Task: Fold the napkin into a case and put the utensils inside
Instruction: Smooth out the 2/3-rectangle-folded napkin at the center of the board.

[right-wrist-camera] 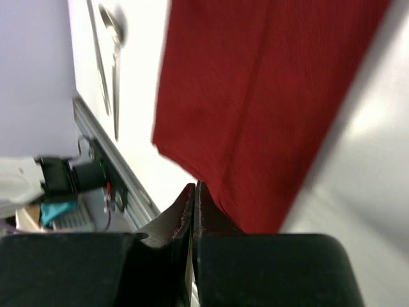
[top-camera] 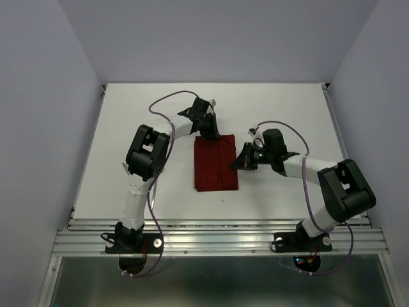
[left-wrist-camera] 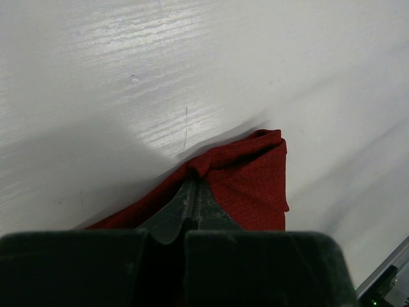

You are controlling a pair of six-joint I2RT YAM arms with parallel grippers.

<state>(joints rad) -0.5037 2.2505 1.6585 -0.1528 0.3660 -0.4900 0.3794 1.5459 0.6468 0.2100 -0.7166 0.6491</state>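
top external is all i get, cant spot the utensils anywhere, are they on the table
observer: Yes. The right wrist view shows the spoon and a thin straight piece lying side by side on the white table, off to one side of the napkin and near the rail.
operator: ok, has the left gripper actually got the cloth
observer: Yes. In the left wrist view the left gripper is shut on the napkin's edge, and the cloth peaks up at its fingertips.
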